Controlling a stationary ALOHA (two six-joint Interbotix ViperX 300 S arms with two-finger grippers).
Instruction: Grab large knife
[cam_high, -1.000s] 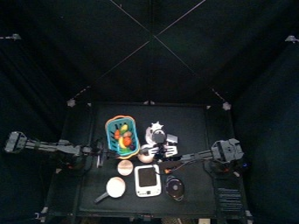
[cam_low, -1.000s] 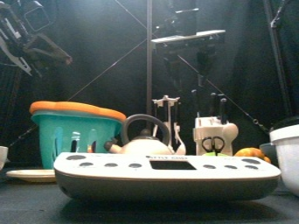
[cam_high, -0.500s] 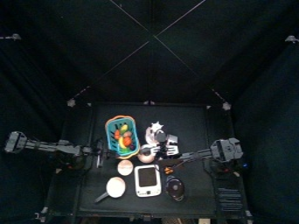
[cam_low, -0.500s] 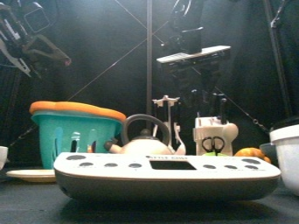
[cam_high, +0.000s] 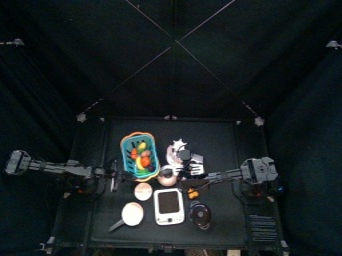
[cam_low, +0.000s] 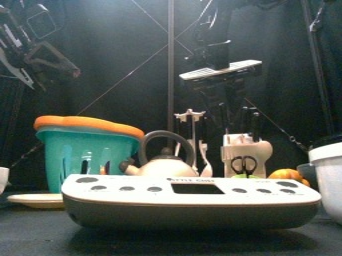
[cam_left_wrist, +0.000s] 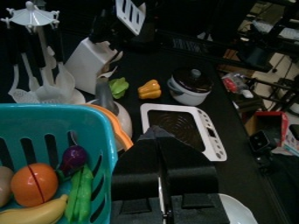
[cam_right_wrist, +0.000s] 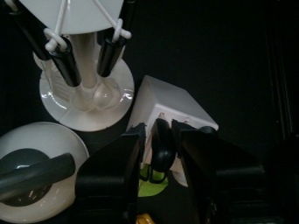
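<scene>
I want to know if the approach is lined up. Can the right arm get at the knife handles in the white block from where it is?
Probably yes. The right tool hangs directly above the white knife block, jaws either side of a black handle.

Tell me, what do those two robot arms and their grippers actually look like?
Both arms are black, jointed and slender, with lighter grey patches near the joints in the top view. The left gripper has two flat matte black jaws that taper forward. The right gripper has similar dark, glossy jaws. No markings or cables are clear enough to describe.
</scene>
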